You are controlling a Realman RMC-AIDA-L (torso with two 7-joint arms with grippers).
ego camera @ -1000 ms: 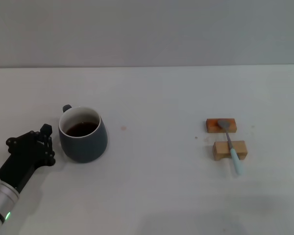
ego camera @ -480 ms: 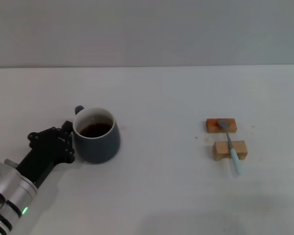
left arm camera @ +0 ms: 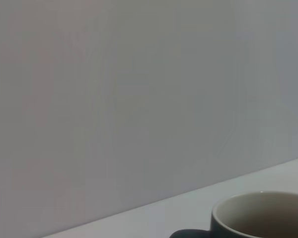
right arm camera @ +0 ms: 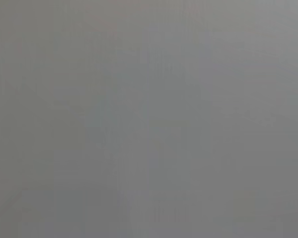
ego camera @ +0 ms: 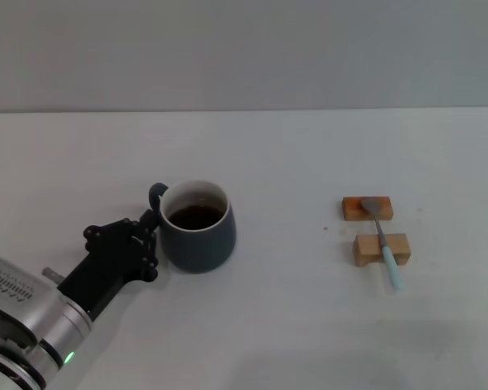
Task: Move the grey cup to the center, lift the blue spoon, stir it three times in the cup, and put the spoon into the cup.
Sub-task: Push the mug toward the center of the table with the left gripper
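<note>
The grey cup, holding dark brown liquid, stands left of the table's middle with its handle pointing back-left. Its rim also shows in the left wrist view. My left gripper is shut and empty, and it presses against the cup's left side just below the handle. The blue spoon lies at the right across two wooden blocks, with its metal bowl to the back and its light-blue handle toward the front. My right gripper is out of view.
Two small wooden blocks carry the spoon at the right. A plain grey wall runs along the back of the white table. The right wrist view shows only grey.
My left gripper has slid to the right and pushed the cup with it, from the far left toward the table's middle. The spoon and the blocks have not moved.
</note>
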